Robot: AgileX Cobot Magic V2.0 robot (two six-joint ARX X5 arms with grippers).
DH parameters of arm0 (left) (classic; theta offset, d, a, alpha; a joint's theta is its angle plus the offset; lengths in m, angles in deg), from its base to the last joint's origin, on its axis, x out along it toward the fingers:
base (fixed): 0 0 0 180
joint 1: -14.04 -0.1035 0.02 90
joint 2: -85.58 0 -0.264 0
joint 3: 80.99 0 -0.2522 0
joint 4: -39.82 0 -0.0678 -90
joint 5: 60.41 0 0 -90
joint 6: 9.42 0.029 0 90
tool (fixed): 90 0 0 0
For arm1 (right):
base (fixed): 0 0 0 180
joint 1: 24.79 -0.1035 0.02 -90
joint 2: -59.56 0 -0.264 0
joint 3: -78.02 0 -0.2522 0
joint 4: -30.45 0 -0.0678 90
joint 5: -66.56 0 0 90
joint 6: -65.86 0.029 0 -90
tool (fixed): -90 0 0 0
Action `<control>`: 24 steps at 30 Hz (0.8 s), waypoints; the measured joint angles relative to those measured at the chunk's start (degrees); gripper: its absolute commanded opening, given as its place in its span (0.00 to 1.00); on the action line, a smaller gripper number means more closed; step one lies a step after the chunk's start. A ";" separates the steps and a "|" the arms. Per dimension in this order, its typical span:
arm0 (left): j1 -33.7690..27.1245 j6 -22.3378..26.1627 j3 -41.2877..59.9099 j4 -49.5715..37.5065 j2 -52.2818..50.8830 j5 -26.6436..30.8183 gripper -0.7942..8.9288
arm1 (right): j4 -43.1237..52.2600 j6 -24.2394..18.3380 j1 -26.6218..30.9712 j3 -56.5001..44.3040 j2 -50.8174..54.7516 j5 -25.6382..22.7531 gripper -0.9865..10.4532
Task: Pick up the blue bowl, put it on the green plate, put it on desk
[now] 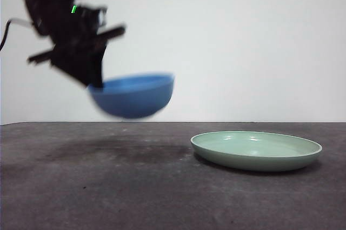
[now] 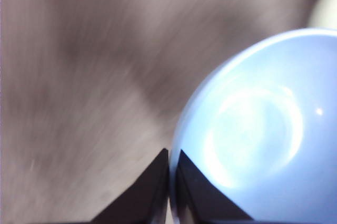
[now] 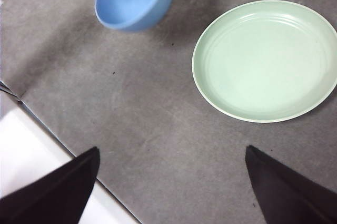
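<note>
Bowl: the blue bowl (image 1: 135, 96) hangs in the air, clear of the tabletop (image 1: 108, 186), tilted, with its rim lower on the gripper's side; it is blurred in the front view.
Bowl edge: the left gripper (image 2: 170, 166) pinches the rim, one jaw inside the bowl (image 2: 258, 129) and one outside, the two almost touching across the thin wall.
Left gripper: clenched on the bowl's rim; in the front view the arm comes down from the top corner and its tip (image 1: 96, 81) meets the rim on the side away from the plate.
Plate: the green plate (image 1: 257, 150) lies flat on the tabletop, well apart from the left gripper, on the far side of the bowl from it; nothing rests in it.
Open room: a bare stretch of tabletop lies between bowl and plate, and under the bowl only a soft shadow shows.
Tabletop edge: in the right wrist view the near edge (image 3: 63, 153) runs slantwise, with a pale surface beyond it, close beside one jaw of the right gripper.
Right gripper: the right gripper (image 3: 171, 182) hovers above the tabletop, jaws spread wide, grasping nothing; the plate (image 3: 266, 58) lies ahead of it, the bowl (image 3: 137, 0) farther ahead and to the other side.
</note>
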 measured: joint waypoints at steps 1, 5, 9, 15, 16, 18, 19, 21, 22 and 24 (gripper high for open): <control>0.66 -0.02 -1.27 0.66 -0.35 -0.02 0.09 | 0.00 0.13 0.00 0.00 0.00 -0.26 0.47; 4.09 -0.20 -5.05 1.73 -0.44 -0.13 0.09 | 0.00 1.25 0.00 0.00 0.02 -2.40 0.47; 7.39 -1.42 -7.50 0.17 -0.31 -0.15 0.09 | 0.00 2.62 0.00 0.00 0.57 -2.80 0.47; 10.45 -3.48 -13.07 -0.94 3.63 -0.15 0.09 | 0.00 4.48 0.00 0.00 3.23 -2.80 0.47; 10.78 -3.69 -14.05 -0.90 4.83 -0.15 0.09 | -0.02 4.92 0.00 0.00 3.80 -2.80 0.47; 11.65 -4.42 -16.52 -0.79 7.98 -0.13 0.09 | -0.09 5.35 0.00 0.00 4.94 -2.82 0.47; 12.11 -4.61 -17.68 -0.70 9.38 -0.11 0.09 | -0.15 5.53 0.00 0.00 5.33 -2.84 0.47; 13.38 -4.94 -20.92 -0.07 12.96 -0.13 0.09 | -0.83 5.66 0.00 0.00 6.34 -3.28 0.47; 14.05 -5.03 -22.53 0.31 14.69 -0.13 0.09 | -1.31 5.77 0.00 0.00 6.71 -3.78 0.47; 15.19 -5.11 -25.88 1.42 18.01 -0.15 0.09 | -2.78 5.97 0.00 0.11 7.39 -4.85 0.47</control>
